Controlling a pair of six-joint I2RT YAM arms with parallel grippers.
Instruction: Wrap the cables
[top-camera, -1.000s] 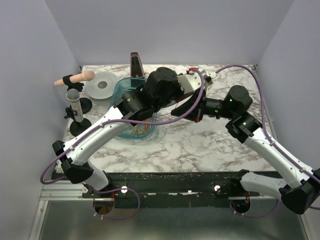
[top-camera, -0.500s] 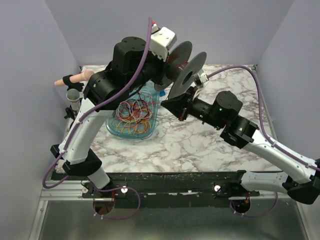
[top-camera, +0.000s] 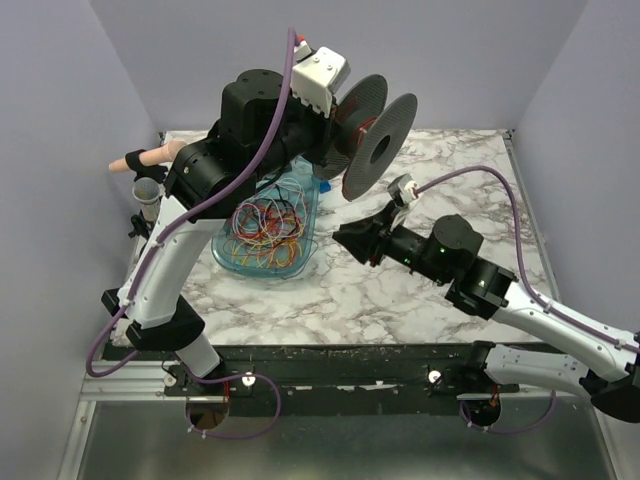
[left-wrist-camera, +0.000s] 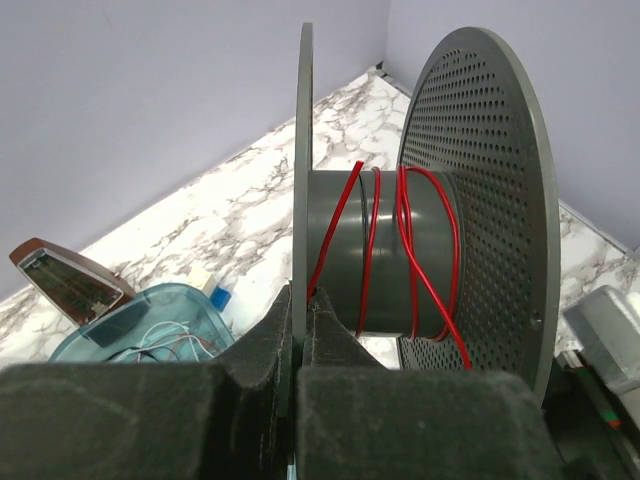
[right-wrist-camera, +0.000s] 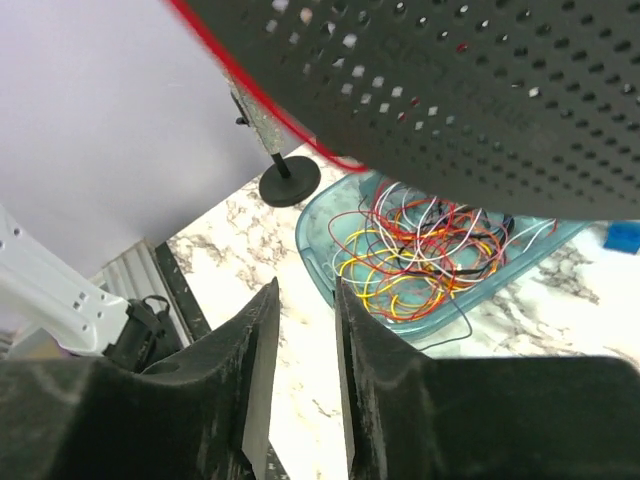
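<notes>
My left gripper (left-wrist-camera: 300, 300) is shut on the thin left flange of the grey spool (left-wrist-camera: 480, 200) and holds it high above the table; the spool also shows in the top view (top-camera: 375, 135). A red cable (left-wrist-camera: 410, 250) is wound a few turns around its hub. The other cables (top-camera: 265, 230), a tangle of red, yellow, orange and white, lie in a teal tray (top-camera: 225, 255). My right gripper (top-camera: 340, 235) is slightly open and empty below the spool, right of the tray. In the right wrist view its jaws (right-wrist-camera: 305, 300) hang over the tray rim (right-wrist-camera: 320, 260), near the cables (right-wrist-camera: 430, 250).
A black stand with a tube (top-camera: 150, 200) and a pink-handled tool (top-camera: 150, 157) stand at the left edge. A brown wedge-shaped object (left-wrist-camera: 75, 280) and a small blue and white block (left-wrist-camera: 210, 290) lie behind the tray. A round black stand base (right-wrist-camera: 290, 180) is near the tray.
My left arm has lifted the spool higher above the table. My right gripper has turned and started to open.
</notes>
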